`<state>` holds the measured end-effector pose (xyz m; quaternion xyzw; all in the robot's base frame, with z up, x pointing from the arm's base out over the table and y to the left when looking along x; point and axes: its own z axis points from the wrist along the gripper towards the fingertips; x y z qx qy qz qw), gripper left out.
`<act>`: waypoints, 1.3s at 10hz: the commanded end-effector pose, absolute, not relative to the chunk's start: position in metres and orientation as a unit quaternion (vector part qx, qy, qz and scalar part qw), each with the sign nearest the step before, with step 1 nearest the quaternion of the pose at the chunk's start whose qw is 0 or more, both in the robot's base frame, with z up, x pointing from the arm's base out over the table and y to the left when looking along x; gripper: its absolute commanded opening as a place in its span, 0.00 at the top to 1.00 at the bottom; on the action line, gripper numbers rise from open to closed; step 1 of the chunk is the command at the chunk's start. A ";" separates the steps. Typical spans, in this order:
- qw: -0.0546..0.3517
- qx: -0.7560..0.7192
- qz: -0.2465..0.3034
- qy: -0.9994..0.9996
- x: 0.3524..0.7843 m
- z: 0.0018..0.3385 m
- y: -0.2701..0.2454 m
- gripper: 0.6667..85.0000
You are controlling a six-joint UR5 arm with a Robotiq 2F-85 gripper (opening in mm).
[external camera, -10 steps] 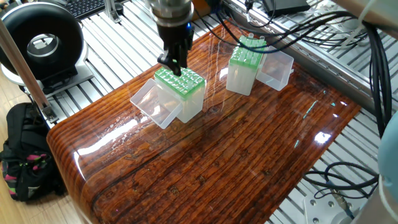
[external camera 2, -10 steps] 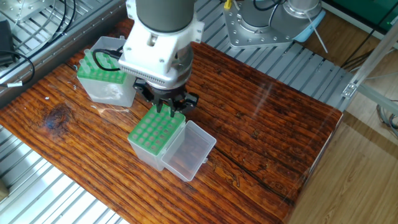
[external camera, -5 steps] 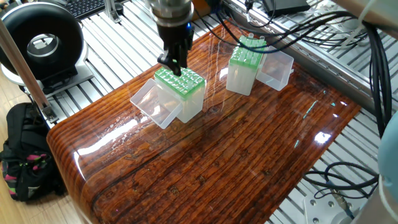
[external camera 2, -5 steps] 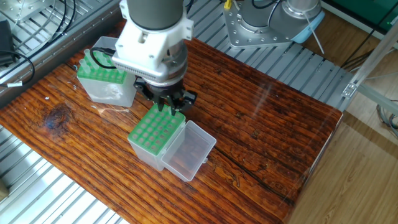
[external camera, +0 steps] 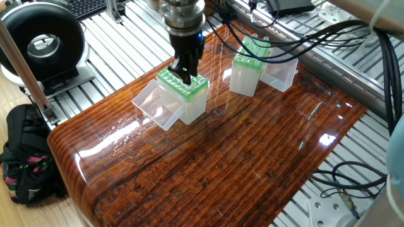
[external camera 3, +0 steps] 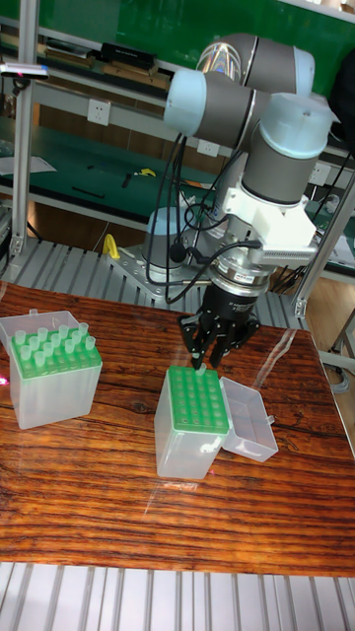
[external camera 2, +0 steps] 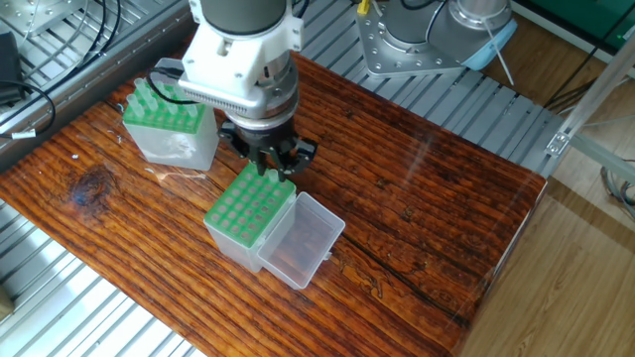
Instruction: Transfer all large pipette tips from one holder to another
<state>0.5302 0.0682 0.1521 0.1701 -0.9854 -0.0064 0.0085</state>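
Two green-topped boxes stand on a glossy, dark-grained wooden surface ringed by ribbed aluminium framing, with a green workbench wall behind in the tall fixed view. At the left of that frame, the first box holds the large pipette tips, their whitish open ends standing in rows above its green top. Near the frame's centre, the second box shows a green grid of holes, its clear lid hinged open and lying to the right. Just above this box's far edge hangs the claw, black fingers pointing down and drawn close together; whether they pinch a tip cannot be told. Bare wood stretches along the lower part of the frame and between the two boxes, which sit well apart. In one fixed view, a black backpack sits at the lower left, off the surface's rounded edge, and cables trail at the upper right.
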 end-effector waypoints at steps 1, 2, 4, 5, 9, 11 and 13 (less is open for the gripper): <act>0.000 0.173 -0.006 -0.985 0.529 0.151 0.069 0.60; -0.002 0.174 -0.001 -0.985 0.531 0.149 0.066 0.61; -0.006 0.174 0.003 -0.985 0.534 0.145 0.065 0.62; -0.008 0.174 0.004 -0.985 0.535 0.142 0.064 0.63; -0.012 0.170 0.000 -0.985 0.537 0.141 0.066 0.66; -0.013 0.167 -0.003 -0.986 0.537 0.143 0.068 0.73; -0.013 0.164 -0.004 -0.986 0.537 0.143 0.069 0.80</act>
